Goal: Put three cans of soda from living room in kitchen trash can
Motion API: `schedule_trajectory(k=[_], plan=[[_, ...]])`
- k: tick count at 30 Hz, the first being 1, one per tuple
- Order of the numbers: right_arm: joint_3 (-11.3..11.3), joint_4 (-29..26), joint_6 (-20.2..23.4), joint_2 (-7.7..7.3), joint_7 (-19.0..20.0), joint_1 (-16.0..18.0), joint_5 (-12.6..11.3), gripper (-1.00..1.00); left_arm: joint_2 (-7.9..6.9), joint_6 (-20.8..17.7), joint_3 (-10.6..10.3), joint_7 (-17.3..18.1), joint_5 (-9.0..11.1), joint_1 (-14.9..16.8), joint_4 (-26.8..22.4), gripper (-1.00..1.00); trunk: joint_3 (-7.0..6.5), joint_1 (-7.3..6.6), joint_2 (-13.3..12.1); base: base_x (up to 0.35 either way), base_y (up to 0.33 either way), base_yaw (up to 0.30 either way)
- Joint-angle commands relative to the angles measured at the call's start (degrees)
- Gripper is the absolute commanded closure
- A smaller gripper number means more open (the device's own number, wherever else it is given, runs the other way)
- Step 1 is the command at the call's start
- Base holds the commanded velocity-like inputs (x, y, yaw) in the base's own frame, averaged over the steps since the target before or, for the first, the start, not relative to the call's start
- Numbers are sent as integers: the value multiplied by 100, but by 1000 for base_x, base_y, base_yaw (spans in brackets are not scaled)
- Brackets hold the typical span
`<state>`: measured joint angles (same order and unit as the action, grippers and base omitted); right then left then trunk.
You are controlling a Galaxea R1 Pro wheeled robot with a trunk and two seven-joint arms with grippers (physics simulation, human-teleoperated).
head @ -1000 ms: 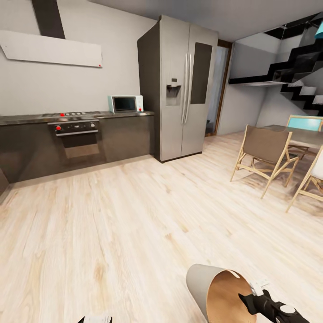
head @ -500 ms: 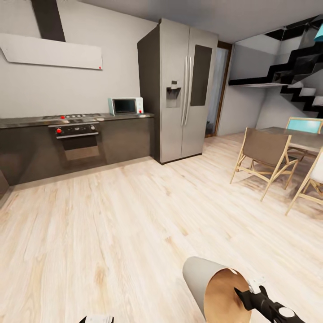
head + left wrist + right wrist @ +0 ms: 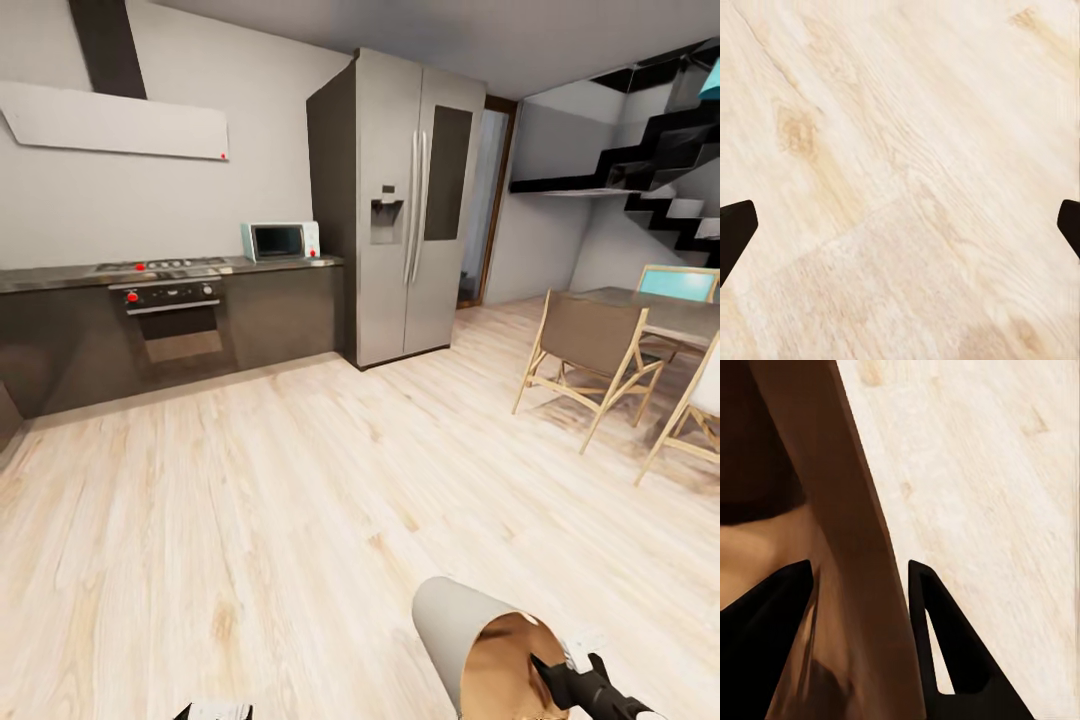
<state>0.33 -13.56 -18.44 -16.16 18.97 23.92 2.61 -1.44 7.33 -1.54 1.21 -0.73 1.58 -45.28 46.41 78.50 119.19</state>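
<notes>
Kitchen fills the head view: the tash can (image 3: 455,640) hangs tipped on its side low in the picture, above the wood floor (image 3: 250,520), its wide mouth turned toward the right claw (image 3: 562,678), which reaches in at the rim. No soda cans are in sight. Beyond stand a dark kitchen counter (image 3: 60,272) along the wall with an oven (image 3: 172,320) and a microwave (image 3: 280,240), a tall fridge (image 3: 415,200), and folding chairs (image 3: 590,350) beside a dining table (image 3: 660,312) under the stairs; all are well apart from the bin, and open floor lies ahead, so nothing looks to stand in the way. In the left wrist view the left claw (image 3: 900,225) has its fingers (image 3: 733,232) spread wide with only floorboards between them, holding nothing. In the right wrist view the right claw (image 3: 859,607) is clamped on the bin's wall (image 3: 847,555), one finger inside against the orange-brown lining, one outside. The bin is probably light, stiff and smooth; its thin rim is the natural hold, yet a one-sided pinch on a smooth taper may let it swing or slip, so carrying it calls for gentle turns.
</notes>
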Motion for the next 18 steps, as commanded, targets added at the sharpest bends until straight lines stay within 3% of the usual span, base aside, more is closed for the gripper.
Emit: schedule_trajectory(k=[1,6,18], plan=[[-99,-10,-52,2,17,-5,-23,100,-2,-6,3,97,11,0,-15,-100,-19,-23,-41,0,0,0],[-190,-9,-254,7,20,-18,-27,100,-5,-45,49,552,51,9,-51,-100,-109,-133,-242,0,0,0],[-216,-42,-308,-4,76,-110,-41,100,-5,-64,67,739,74,100,-50,-100,-324,-396,-723,0,0,0]])
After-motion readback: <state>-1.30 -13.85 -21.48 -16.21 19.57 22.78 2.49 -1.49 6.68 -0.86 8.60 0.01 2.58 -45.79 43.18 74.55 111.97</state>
